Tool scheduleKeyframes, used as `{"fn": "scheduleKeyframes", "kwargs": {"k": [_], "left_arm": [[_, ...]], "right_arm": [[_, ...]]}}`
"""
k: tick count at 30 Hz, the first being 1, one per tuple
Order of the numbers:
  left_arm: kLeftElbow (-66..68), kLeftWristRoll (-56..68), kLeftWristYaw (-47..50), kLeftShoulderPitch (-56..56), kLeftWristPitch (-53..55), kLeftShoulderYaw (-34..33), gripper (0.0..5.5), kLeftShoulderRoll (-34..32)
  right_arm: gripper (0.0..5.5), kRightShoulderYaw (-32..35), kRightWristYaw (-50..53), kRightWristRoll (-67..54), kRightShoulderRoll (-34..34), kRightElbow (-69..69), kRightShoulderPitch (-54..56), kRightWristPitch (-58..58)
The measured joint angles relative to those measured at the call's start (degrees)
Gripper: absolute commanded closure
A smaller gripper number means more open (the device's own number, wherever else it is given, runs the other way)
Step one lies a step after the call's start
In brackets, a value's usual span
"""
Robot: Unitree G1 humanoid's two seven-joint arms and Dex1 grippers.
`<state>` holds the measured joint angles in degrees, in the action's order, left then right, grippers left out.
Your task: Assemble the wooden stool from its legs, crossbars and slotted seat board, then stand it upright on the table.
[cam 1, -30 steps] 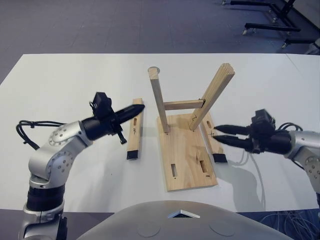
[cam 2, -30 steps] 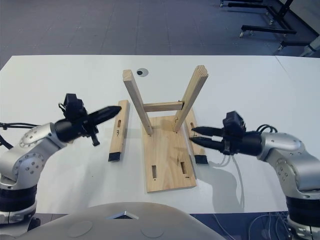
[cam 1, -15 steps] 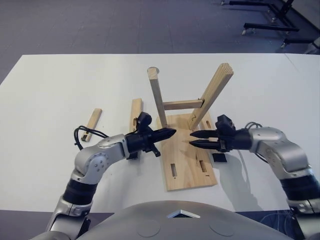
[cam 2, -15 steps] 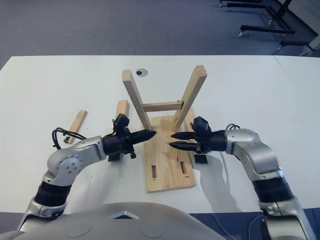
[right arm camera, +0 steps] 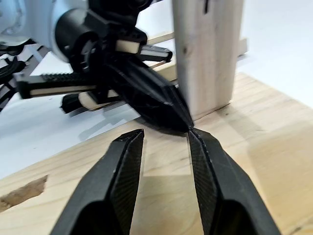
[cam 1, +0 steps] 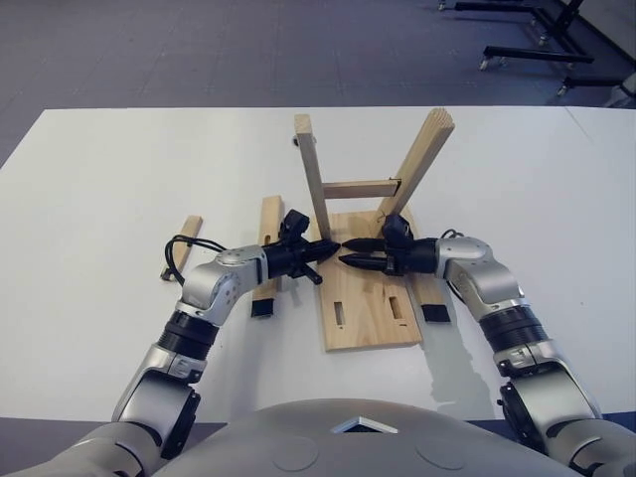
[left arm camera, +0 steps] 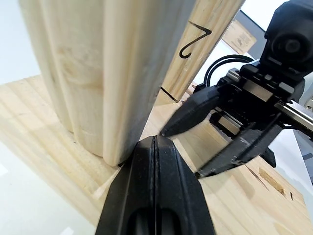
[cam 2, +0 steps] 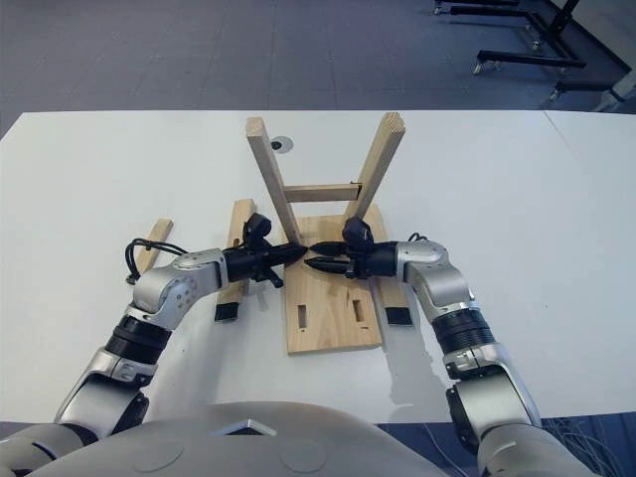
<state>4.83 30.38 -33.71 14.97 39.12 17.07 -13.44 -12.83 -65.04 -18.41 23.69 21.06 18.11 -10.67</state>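
Pale slotted wooden seat board [cam 1: 373,323] flat on white table [cam 1: 99,179]; two square wooden legs [cam 1: 311,174] socketed upright, joined by thin crossbar [cam 1: 360,189]. Remaining: two loose legs [cam 1: 269,219] flanking board, short loose crossbar [cam 1: 183,243]. Left gripper [cam 1: 328,247] pinched together, empty, at leg base; right gripper [cam 1: 350,261] slightly parted, empty, tips nearly meeting left's

A hand-drawn figure, reading as a 2, is showing in dark pen on the slanted leg [left arm camera: 210,44]. It is sitting just beyond the fingers [left arm camera: 195,105] of the right gripper [left arm camera: 182,152], higher up the wood than their tips. Under it, a short pen stroke is crossing the same leg close to the seat board [left arm camera: 44,127], level with the upper finger. On the upright leg [right arm camera: 208,54], whose foot the left gripper [left arm camera: 154,142] is meeting with its fingertips, another dark pen stroke is showing well above those tips. It is running off the picture's edge, so it cannot be read.
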Motion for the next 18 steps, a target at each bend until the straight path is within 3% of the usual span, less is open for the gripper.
{"fn": "scheduleKeyframes", "kwargs": {"k": [7, 14, 18], "left_arm": [[4.5, -4.1, -1.2, 2.3, -4.6, -1.4, 5.5, 0.1], [15.8, -7.2, 2.4, 7.6, -11.6, -10.2, 5.5, 1.1], [12.5, -5.8, -0.4, 7.2, -12.6, -11.8, 5.5, 2.7]], "right_arm": [[3.82, 2.3, 1.7, 2.5, -4.6, 11.9, 5.5, 9.0], [3.82, 4.5, 3.1, 3.3, -7.0, 18.8, 7.8, 13.3], [3.82, 5.8, 3.4, 3.9, -7.3, 20.2, 8.4, 14.0]]}}
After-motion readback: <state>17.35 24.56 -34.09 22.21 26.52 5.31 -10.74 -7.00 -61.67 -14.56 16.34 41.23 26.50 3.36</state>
